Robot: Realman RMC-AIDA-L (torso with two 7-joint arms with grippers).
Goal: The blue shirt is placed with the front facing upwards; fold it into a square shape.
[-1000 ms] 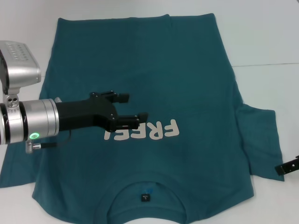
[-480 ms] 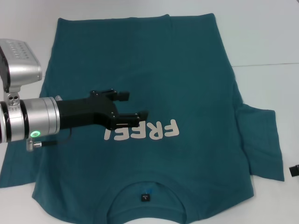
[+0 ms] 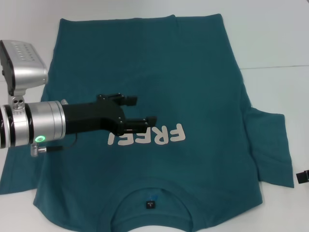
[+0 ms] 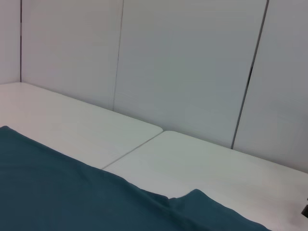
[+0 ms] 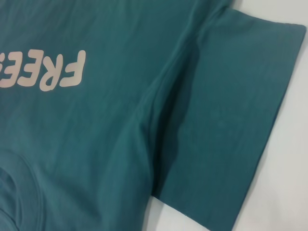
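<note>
The blue shirt (image 3: 183, 72) lies flat on the white table, front up, with its collar and black label (image 3: 151, 205) nearest me. Off-white "FREE!" lettering (image 3: 154, 135) crosses the chest. My left gripper (image 3: 141, 110) hovers open over the chest, just by the left part of the lettering, holding nothing. Only a small black piece of my right gripper (image 3: 302, 177) shows at the right edge, just beyond the right sleeve (image 3: 270, 145). The right wrist view looks down on that sleeve (image 5: 236, 120) and the lettering (image 5: 53, 72). The shirt's edge (image 4: 57, 192) shows in the left wrist view.
The white table (image 3: 275, 38) extends past the shirt at the back and right, with a seam (image 3: 275, 66) running across it. Pale wall panels (image 4: 183, 62) stand behind the table's far edge.
My left arm has shifted slightly to the right above the chest. The right gripper has drawn back toward the right edge, so less of it shows now.
</note>
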